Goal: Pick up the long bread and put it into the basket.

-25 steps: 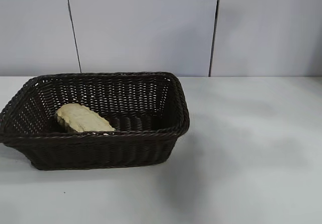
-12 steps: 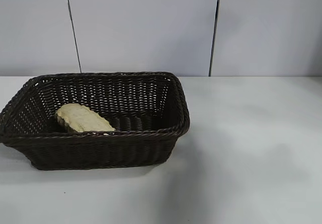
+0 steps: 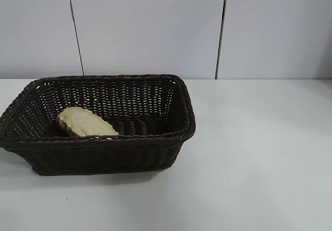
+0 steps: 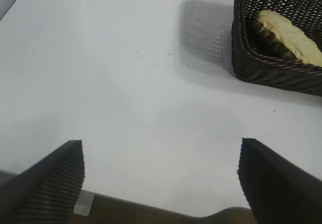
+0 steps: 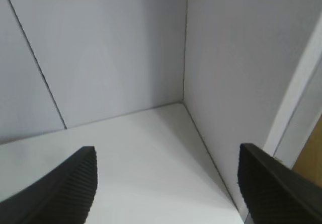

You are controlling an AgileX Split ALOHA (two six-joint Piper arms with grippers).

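The long bread (image 3: 85, 122), pale side up, lies inside the dark brown wicker basket (image 3: 104, 158) at the table's left in the exterior view. The left wrist view shows the bread (image 4: 292, 32) in the basket (image 4: 261, 65) too. My left gripper (image 4: 161, 153) is open and empty, over bare table well away from the basket. My right gripper (image 5: 166, 158) is open and empty, facing the far table corner and walls. Neither arm shows in the exterior view.
The white table (image 3: 249, 153) stretches to the right of the basket. Grey wall panels (image 3: 150, 28) stand behind it. The table's front edge (image 4: 151, 211) lies just under my left gripper.
A faint shadow on the table right of the basket has faded. The bread and basket have not moved.
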